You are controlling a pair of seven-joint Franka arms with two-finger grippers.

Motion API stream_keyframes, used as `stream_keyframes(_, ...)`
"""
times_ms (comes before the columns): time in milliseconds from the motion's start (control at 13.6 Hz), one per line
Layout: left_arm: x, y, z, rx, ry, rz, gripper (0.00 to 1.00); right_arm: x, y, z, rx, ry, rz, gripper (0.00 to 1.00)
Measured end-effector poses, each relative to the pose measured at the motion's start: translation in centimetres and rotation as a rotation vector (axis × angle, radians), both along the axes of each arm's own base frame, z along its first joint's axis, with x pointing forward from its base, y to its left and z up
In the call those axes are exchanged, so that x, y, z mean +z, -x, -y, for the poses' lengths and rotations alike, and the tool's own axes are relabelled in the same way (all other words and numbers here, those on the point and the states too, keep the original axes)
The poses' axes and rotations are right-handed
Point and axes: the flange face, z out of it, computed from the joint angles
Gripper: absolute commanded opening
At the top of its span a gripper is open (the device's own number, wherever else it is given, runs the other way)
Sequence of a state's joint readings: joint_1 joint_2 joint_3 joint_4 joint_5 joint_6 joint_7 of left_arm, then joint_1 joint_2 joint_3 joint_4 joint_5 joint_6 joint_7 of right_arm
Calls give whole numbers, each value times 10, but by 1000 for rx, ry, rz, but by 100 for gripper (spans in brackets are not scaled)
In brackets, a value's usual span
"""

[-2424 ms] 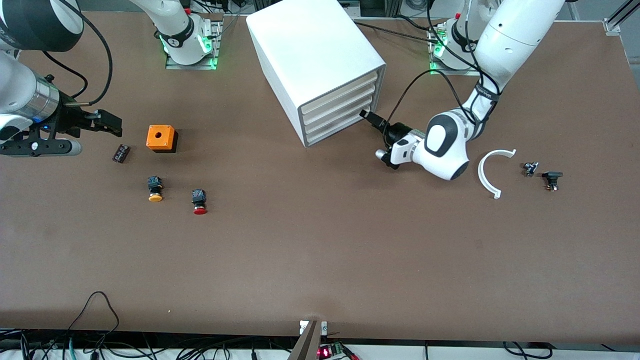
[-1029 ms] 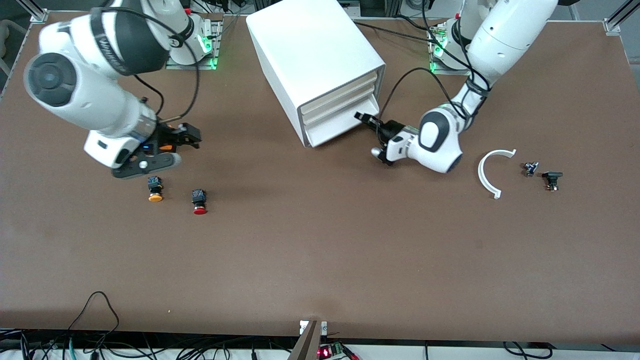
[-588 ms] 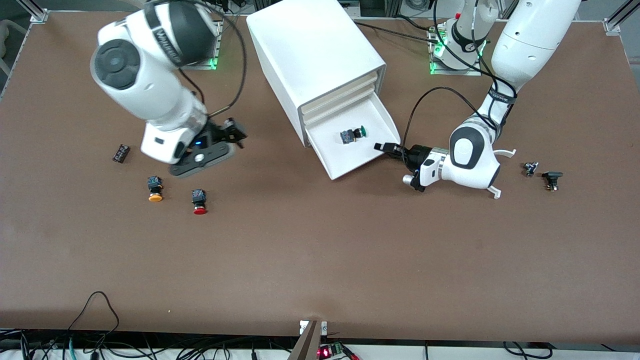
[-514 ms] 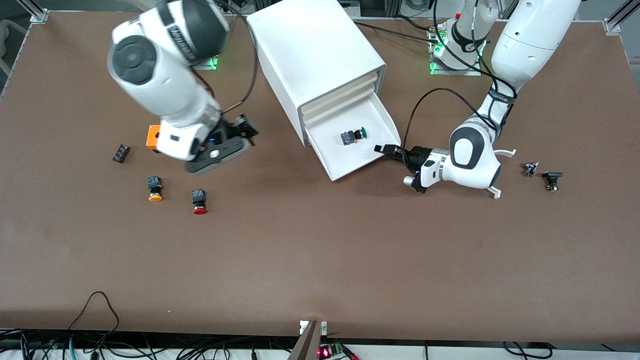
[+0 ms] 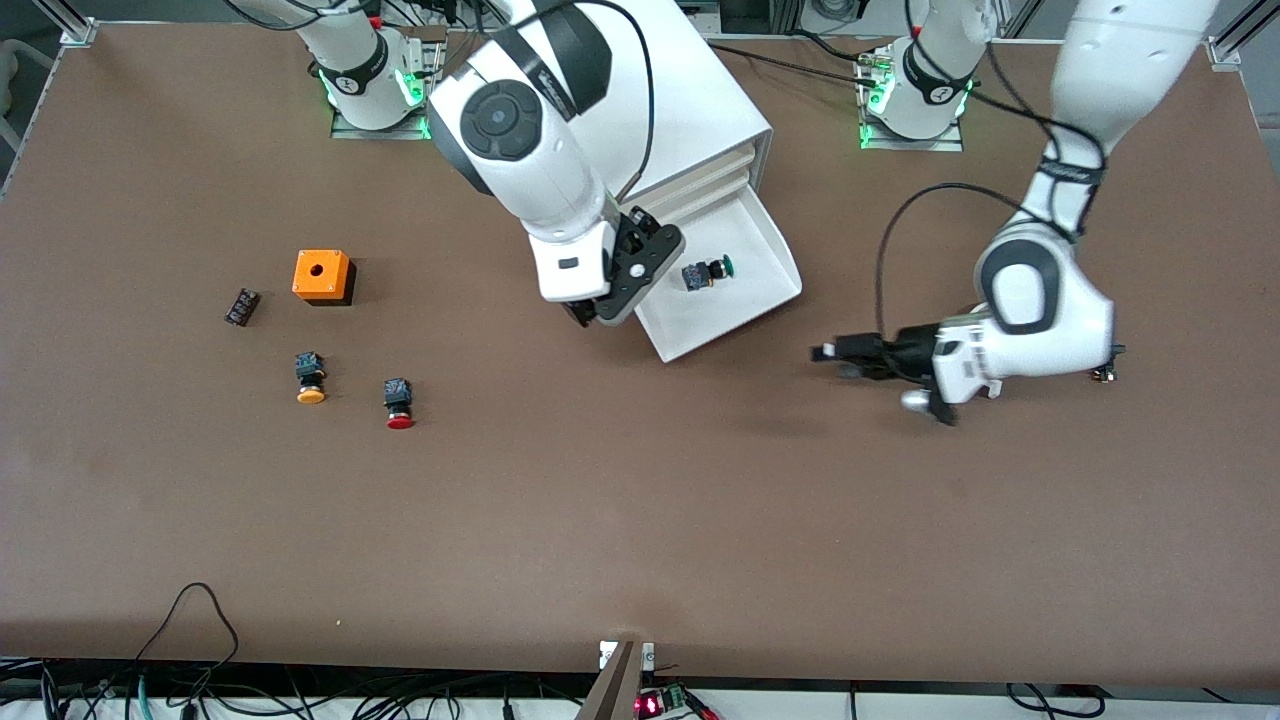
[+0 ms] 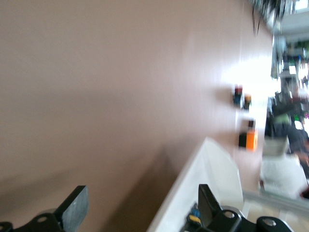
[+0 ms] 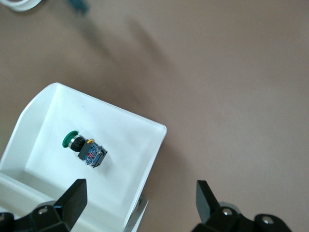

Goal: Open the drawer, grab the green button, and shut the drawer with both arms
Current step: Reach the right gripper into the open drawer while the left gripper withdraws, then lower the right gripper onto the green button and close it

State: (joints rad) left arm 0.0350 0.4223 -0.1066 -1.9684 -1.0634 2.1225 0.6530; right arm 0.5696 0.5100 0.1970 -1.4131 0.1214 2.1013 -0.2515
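The drawer (image 5: 700, 322), lowest in the white cabinet (image 5: 690, 100), stands pulled out. The green-capped button (image 5: 706, 271) lies on its side in the drawer. My right gripper (image 5: 628, 275) hangs open and empty over the drawer's corner toward the right arm's end. In the right wrist view the drawer (image 7: 125, 140) and the button (image 7: 83, 148) show between and above my open right gripper (image 7: 140, 203). My left gripper (image 5: 830, 352) is open and empty, low over bare table, apart from the drawer. The left wrist view shows the left gripper (image 6: 142, 208) open, with the drawer's corner (image 6: 207, 174) ahead.
An orange box (image 5: 322, 276), a small dark part (image 5: 241, 306), a yellow-orange-capped button (image 5: 310, 380) and a red-capped button (image 5: 399, 404) lie toward the right arm's end. A small black part (image 5: 1106, 375) peeks out beside the left arm. Cables hang at the table's near edge.
The left gripper pulled the lowest drawer out, let go and drew away from it. The right arm swung in from its end of the table to over the open drawer.
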Motion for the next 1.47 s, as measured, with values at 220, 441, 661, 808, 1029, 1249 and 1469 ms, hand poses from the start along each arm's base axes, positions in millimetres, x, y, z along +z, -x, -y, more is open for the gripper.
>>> stream_keyframes(220, 38, -9, -34, 48, -41, 83, 100, -32, 8, -24, 194, -14, 46, 100)
stream_keyframes(441, 105, -10, -83, -82, -245, 195, 100, -34, 31, -49, 349, -11, 79, 100)
stream_keyframes(661, 194, -3, -137, -207, -410, 247, 100, -56, 44, -62, 526, 4, 95, 100)
stream_keyframes(808, 243, 4, -143, -279, -525, 264, 100, -83, 59, -77, 623, 24, 85, 100)
stream_keyframes(1029, 292, 19, -137, -311, -701, 223, 100, -110, 77, -93, 689, 67, 82, 100)
stream_keyframes(1249, 312, 29, -114, -264, -844, 141, 100, -122, 83, -99, 708, 77, 82, 100)
stream_keyframes(1469, 326, 35, -82, -162, -939, 42, 100, -132, 82, -104, 709, 75, 75, 100)
